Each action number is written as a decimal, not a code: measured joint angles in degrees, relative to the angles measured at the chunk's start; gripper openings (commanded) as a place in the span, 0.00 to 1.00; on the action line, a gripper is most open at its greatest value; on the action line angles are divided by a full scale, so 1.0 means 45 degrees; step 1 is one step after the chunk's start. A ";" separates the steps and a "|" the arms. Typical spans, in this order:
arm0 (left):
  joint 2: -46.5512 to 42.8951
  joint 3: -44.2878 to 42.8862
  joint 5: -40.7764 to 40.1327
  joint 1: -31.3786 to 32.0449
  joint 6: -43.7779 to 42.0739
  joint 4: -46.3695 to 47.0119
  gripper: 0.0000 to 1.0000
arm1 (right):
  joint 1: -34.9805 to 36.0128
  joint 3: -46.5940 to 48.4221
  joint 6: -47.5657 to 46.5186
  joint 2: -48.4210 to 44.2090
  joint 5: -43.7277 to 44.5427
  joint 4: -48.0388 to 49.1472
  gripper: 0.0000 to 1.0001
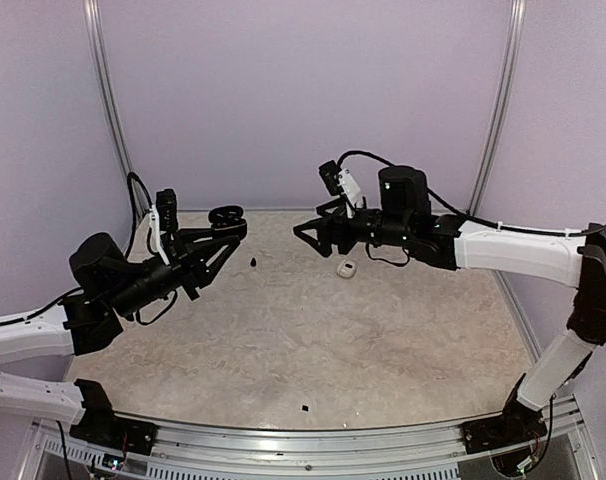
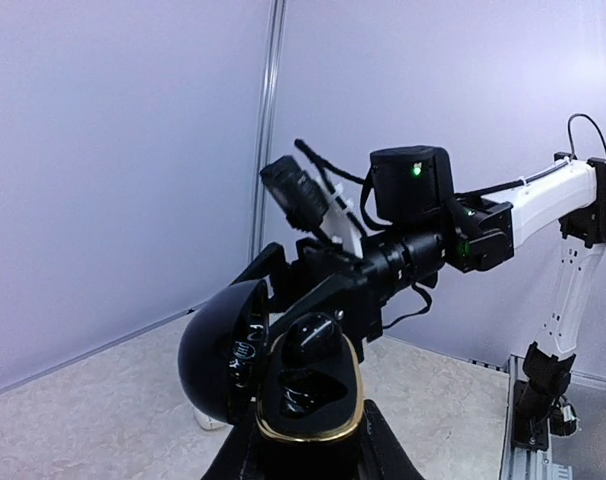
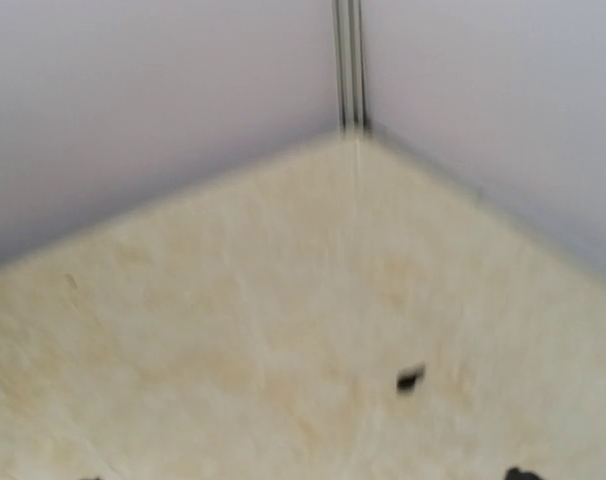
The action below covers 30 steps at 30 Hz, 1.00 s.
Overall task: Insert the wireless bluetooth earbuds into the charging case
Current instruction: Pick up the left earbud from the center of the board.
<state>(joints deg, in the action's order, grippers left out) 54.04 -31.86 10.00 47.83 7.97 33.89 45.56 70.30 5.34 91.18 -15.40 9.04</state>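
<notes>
My left gripper (image 1: pixel 226 216) is shut on the black charging case (image 1: pixel 225 213) and holds it above the table at the back left. In the left wrist view the case (image 2: pixel 303 425) has a gold rim and its lid (image 2: pixel 215 350) hangs open to the left. One black earbud (image 2: pixel 316 340) sits in its upper slot, and the lower slot is empty. Another black earbud (image 1: pixel 253 262) lies on the table; the blurred right wrist view shows it too (image 3: pixel 410 379). My right gripper (image 1: pixel 303 232) is open and empty, held in the air right of the case.
A small white object (image 1: pixel 347 268) lies on the table under my right arm, and it also shows in the left wrist view (image 2: pixel 209 421). A tiny black speck (image 1: pixel 305 408) lies near the front edge. Purple walls enclose the table on three sides.
</notes>
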 measured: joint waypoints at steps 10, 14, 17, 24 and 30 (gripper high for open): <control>-0.0631 0.0000 -0.0656 -0.0719 0.0520 -0.0568 0.05 | 0.0000 0.4206 0.0146 0.6377 -0.0044 -0.1054 0.69; -0.0738 0.0005 -0.0719 -0.0811 0.0559 -0.0612 0.05 | 0.0000 0.6615 0.0316 0.8485 -0.0053 -0.1457 0.62; -0.0826 0.0005 -0.0719 -0.0840 0.0559 -0.0641 0.05 | 0.0000 0.8155 0.0461 0.9797 -0.0068 -0.1651 0.58; -0.0952 0.0058 -0.0709 -0.0952 0.0563 -0.0631 0.05 | 0.0005 1.1361 0.0748 1.2400 0.0010 -0.2506 0.51; -0.0971 0.0170 -0.0699 -0.1035 0.0563 -0.0641 0.05 | 0.0073 1.4013 0.0889 1.4270 0.0481 -0.3041 0.46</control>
<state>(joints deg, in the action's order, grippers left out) 49.67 -31.09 6.85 43.18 10.50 31.00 45.89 133.36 9.34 155.39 -13.23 -4.64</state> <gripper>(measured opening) 0.247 0.483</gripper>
